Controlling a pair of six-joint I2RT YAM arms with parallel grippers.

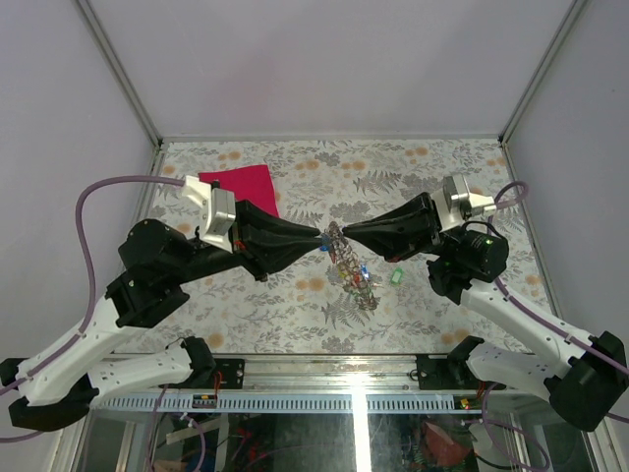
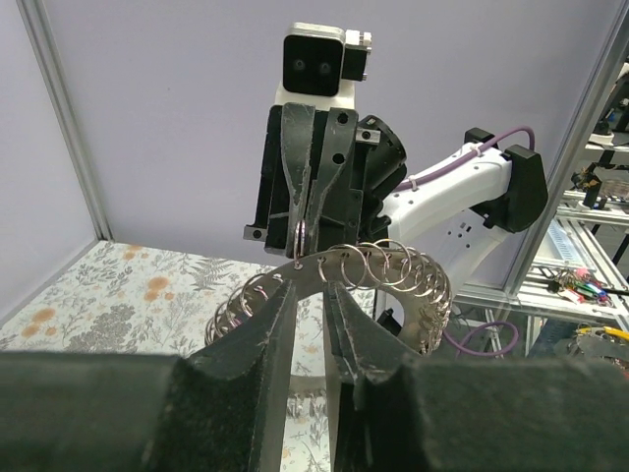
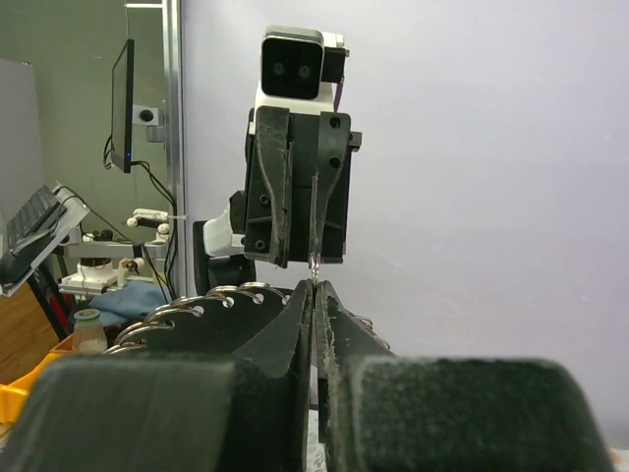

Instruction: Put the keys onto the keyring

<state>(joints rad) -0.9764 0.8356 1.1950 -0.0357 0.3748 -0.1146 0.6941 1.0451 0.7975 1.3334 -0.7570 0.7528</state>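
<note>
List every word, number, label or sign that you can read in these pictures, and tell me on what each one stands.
No text can be read in any view.
Small orange sticker, bottom of the top view: too small to read.
Keyring: no marking visible.
Monitor, right wrist view: seen edge-on, screen hidden.

overhead, 2 opposed wrist views, shared keyring (image 2: pixel 393 267)

Left gripper (image 1: pixel 319 236), right gripper (image 1: pixel 346 234) and keyring (image 1: pixel 356 273) a barrier across mid-table; open table (image 1: pixel 413 177) beyond it.
</note>
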